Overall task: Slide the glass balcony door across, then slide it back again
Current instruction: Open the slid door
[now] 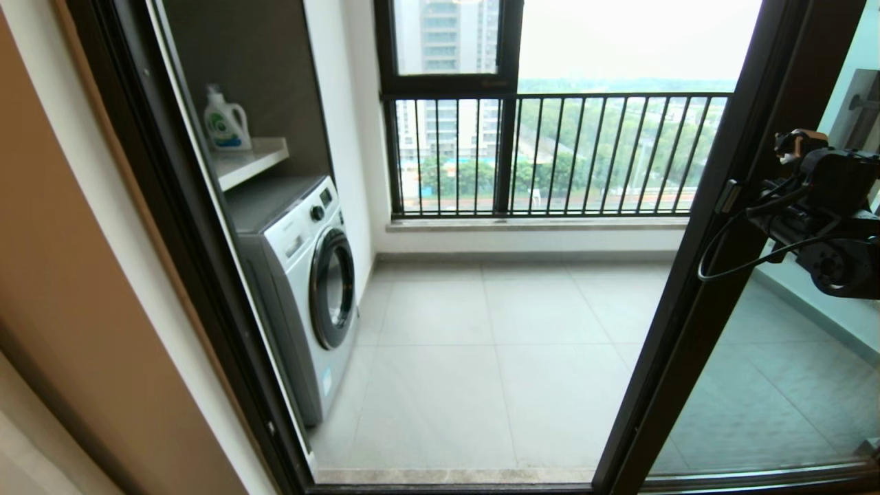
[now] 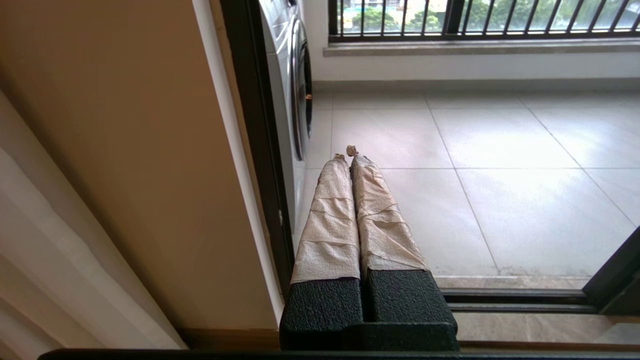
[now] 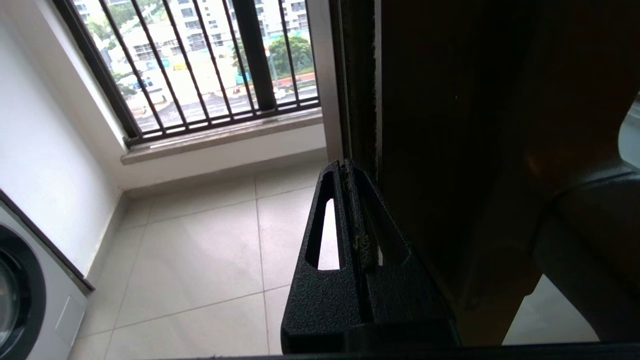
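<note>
The glass balcony door (image 1: 694, 275) stands slid open, its upright frame edge touching my right gripper (image 3: 352, 172), fingers together; my left gripper (image 2: 348, 152), also closed, sits well apart

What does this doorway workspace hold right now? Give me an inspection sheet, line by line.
Surface: pale tiled balcony floor, bare in the middle.
Job's things: glass balcony door slid to the right, doorway open.
Clutter: washing machine at left; detergent bottle on the shelf above it.
Grippers: right gripper shut, beside the door's frame edge; left gripper shut, low by the left jamb, holding nothing.
Cables: black cable looping from the right arm.
Surroundings: railed window at the far end.
</note>
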Tool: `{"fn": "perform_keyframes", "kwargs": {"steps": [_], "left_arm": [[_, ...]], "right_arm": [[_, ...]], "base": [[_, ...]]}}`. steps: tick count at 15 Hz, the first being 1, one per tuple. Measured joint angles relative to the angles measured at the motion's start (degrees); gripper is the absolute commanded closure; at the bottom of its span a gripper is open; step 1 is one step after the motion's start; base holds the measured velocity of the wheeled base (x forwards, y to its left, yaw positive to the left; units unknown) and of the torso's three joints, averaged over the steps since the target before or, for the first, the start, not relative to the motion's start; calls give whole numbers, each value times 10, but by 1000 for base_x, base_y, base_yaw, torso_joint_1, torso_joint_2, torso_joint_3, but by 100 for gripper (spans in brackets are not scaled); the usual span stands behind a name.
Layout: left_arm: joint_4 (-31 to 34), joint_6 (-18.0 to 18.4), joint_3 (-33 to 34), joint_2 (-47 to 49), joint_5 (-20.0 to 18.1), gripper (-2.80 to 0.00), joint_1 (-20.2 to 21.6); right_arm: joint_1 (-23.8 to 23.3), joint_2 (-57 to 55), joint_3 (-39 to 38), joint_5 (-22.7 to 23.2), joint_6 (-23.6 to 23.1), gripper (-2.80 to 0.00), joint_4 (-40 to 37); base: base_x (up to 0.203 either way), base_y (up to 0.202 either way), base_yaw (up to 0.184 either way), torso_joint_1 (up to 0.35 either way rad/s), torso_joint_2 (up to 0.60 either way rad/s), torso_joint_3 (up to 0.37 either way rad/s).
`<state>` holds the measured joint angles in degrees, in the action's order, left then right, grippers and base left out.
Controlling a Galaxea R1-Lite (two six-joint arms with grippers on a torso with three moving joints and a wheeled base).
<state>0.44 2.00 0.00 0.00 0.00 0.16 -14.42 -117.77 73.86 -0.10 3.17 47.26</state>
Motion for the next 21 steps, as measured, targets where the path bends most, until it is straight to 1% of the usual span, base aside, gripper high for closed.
{"fn": "perform_keyframes", "kwargs": {"steps": [10, 15, 18, 21], "left_arm": [[0, 0, 0, 0, 0, 0, 0], [0, 0, 0, 0, 0, 0, 0], [0, 0, 0, 0, 0, 0, 0], [0, 0, 0, 0, 0, 0, 0]], "right_arm": [[50, 43, -50, -1, 2, 0, 0], [61, 72, -77, -1, 2, 0, 0], [71, 107, -114, 6, 2, 0, 1], [92, 160, -164, 12, 0, 0, 1]], "base": [[0, 0, 0, 0, 0, 0], [0, 0, 0, 0, 0, 0], [0, 0, 0, 0, 0, 0], [0, 0, 0, 0, 0, 0]]}}
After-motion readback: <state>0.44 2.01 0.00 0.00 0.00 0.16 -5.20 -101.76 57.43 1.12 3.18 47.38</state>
